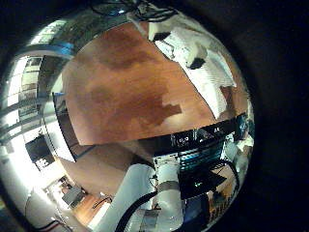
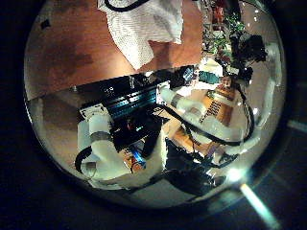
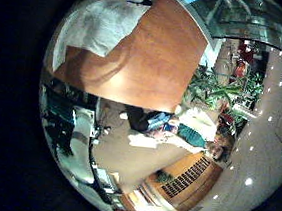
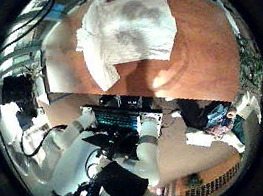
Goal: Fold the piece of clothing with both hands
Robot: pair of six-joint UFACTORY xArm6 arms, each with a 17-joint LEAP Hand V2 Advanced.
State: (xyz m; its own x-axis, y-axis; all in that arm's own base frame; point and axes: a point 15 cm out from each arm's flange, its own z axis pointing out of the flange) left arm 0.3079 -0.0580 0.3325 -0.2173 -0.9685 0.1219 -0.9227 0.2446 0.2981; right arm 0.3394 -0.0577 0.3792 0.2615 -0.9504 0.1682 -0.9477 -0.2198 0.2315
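Observation:
The piece of clothing (image 4: 125, 28) lies bunched in a rough rectangle on the wooden table (image 4: 201, 56), near the middle. The right thumb side palm view looks down on it from above. It also shows in the right little finger side palm view (image 3: 100, 26) and the left thumb side palm view (image 2: 144, 29). In the left little finger side palm view the clothing (image 1: 217, 68) lies at the upper right, and a hand (image 1: 185, 48) hangs over it.
A wide bare stretch of table (image 1: 126, 87) lies beside the clothing. The table's edge (image 2: 106, 86) runs in front of the two arms (image 4: 143, 137). Potted plants (image 3: 218, 88) stand on the floor beyond the table.

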